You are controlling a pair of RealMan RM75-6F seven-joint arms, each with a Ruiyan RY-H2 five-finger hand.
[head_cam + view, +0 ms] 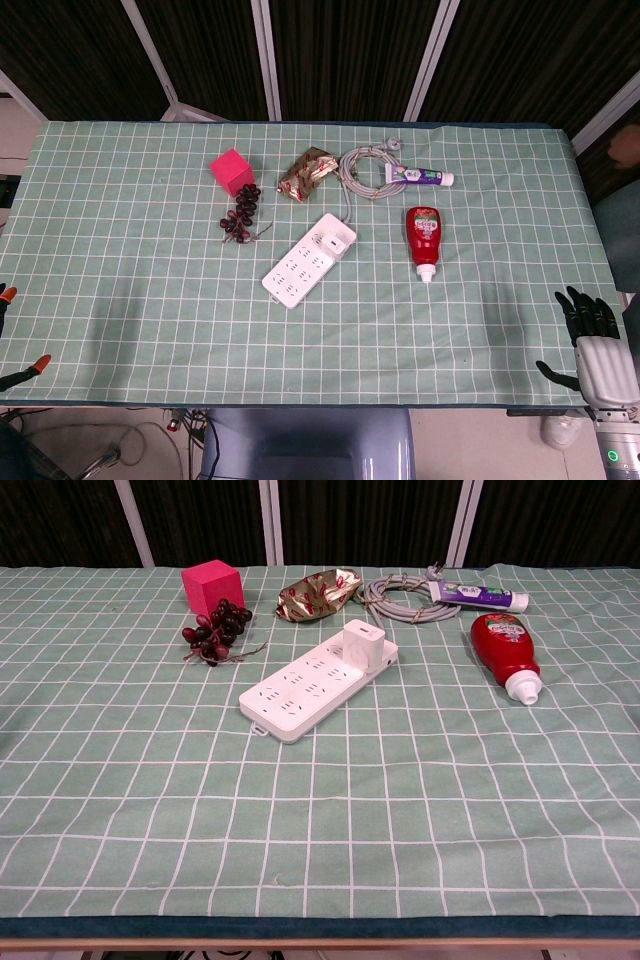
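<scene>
My right hand (592, 345) hovers at the table's front right corner with its dark fingers spread and nothing in them. It is nearest the red ketchup bottle (423, 240) (506, 651), which lies well apart from it with its cap toward me. Of my left hand (12, 335) only two orange-tipped fingertips show at the left edge, apart and holding nothing. The chest view shows neither hand. A white power strip (306, 262) (316, 679) with a charger plugged in lies mid-table.
Toward the back lie a pink cube (232, 171) (212, 584), dark grapes (241, 214) (217, 630), a gold foil packet (307, 173) (317, 595), a coiled grey cable (366, 166) (400, 598) and a toothpaste tube (420, 177) (480, 593). Green checked cloth (130, 290) covers the table.
</scene>
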